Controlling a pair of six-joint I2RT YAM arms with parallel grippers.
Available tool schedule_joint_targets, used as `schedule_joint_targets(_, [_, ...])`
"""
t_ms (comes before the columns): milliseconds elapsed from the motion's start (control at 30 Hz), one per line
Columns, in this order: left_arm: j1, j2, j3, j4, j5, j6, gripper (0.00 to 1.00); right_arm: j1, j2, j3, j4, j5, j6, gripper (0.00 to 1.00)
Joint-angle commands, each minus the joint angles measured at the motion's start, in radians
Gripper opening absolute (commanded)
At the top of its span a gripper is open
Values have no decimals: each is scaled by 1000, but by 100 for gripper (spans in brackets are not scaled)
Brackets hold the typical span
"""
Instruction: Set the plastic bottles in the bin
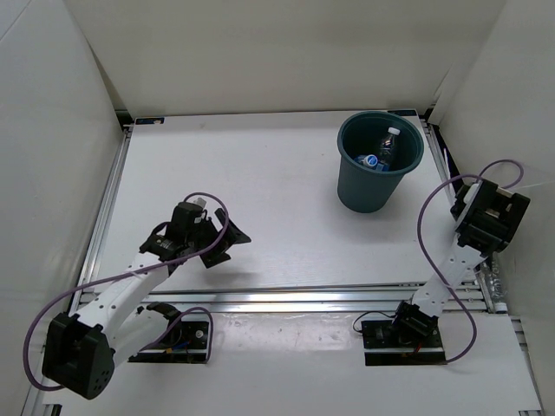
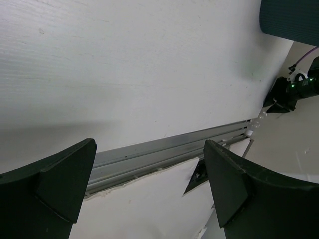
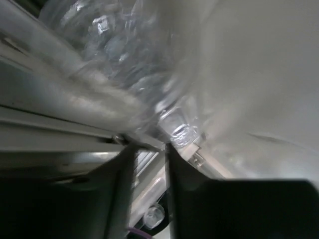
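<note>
The dark teal bin [image 1: 364,186] stands at the back right; its wall also shows in the left wrist view [image 2: 289,20]. Inside it lie two clear bottles with blue labels [image 1: 387,147]. A plain clear bottle [image 3: 124,59] lies against the rail at the table's right edge, its neck [image 3: 179,132] just beyond my right fingertips. My right gripper [image 3: 149,149] points down at it, jaws a narrow gap apart with nothing between them. My left gripper [image 2: 149,184] hovers open and empty over the near left of the table [image 1: 227,238]. The green bottle is out of view.
Aluminium rails [image 1: 286,299] run along the table's near edge and right side. White walls enclose the left, back and right. The right arm's gripper and cable [image 2: 294,89] show in the left wrist view.
</note>
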Motion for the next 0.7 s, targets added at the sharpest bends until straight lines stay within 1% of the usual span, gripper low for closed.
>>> schedule_joint_targets(0, [-5, 21, 37, 5, -1, 9, 100, -47, 39, -3, 23, -123, 29, 28])
schedule_joint_targets(67, [-5, 38, 52, 5, -1, 9, 100, -67, 30, 6, 14, -136, 29, 13])
schedule_joint_targets(133, [-14, 62, 65, 5, -1, 18, 100, -67, 30, 6, 14, -136, 29, 0])
schedule_joint_targets(300, [-14, 71, 86, 5, -1, 18, 100, -67, -2, 17, -8, -154, 52, 0])
schedule_joint_targets(500, [-14, 71, 130, 5, -1, 27, 100, -55, -73, 31, -78, -188, 151, 0])
schedule_joint_targets(533, [-14, 71, 131, 5, -1, 27, 100, -55, -105, 40, -89, -215, 164, 5])
schedule_joint_targets(633, [-14, 80, 152, 5, -1, 36, 100, -4, -149, 60, -112, -289, 248, 11])
schedule_joint_targets(667, [-14, 80, 163, 5, -1, 36, 100, 31, -159, 60, -142, -289, 276, 17])
